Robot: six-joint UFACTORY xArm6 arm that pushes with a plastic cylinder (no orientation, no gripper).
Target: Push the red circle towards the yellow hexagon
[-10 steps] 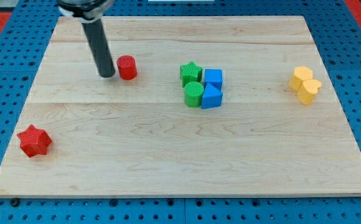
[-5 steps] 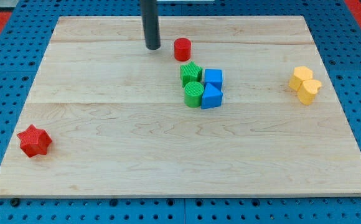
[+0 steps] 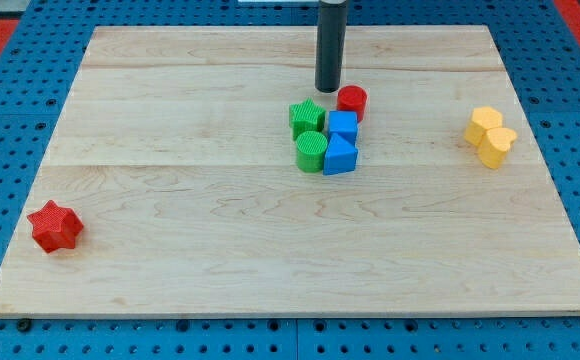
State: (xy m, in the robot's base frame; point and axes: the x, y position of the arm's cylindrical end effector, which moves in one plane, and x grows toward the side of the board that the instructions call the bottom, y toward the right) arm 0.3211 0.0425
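**Red circle crowding the blue cube — risk of a snag on the way to the yellow hexagon**

Landmark: the red circle (image 3: pixel 351 101), near the top middle of the counter (image 3: pixel 170 220).

Far to its left and well toward the view's bottom: a red star (image 3: pixel 54 226), out of the way.

Just left and below: a green star (image 3: pixel 307 118), with a green round block (image 3: pixel 311 151) under it.

Just left and slightly above: my tip (image 3: pixel 328 88), very close to the circle's upper-left edge; contact cannot be confirmed. No fingers on this rig, only the rod, so nothing apart or clamped to report.

Directly below, touching or nearly so: a blue cube (image 3: pixel 343 125), with a second blue block (image 3: pixel 339 156) beneath it.

Well to the right and a little lower: the yellow hexagon (image 3: pixel 486 123), with another yellow block (image 3: pixel 497 145) against it.

Risks, as judged:
- Tip sits above the circle's centre line. A push from here likely drives the circle down into the blue cube, scattering the cluster.
- An off-centre push may let the round block roll off the rod.
- The hexagon lies lower right, so some downward travel is needed, but only once clear of the cube.
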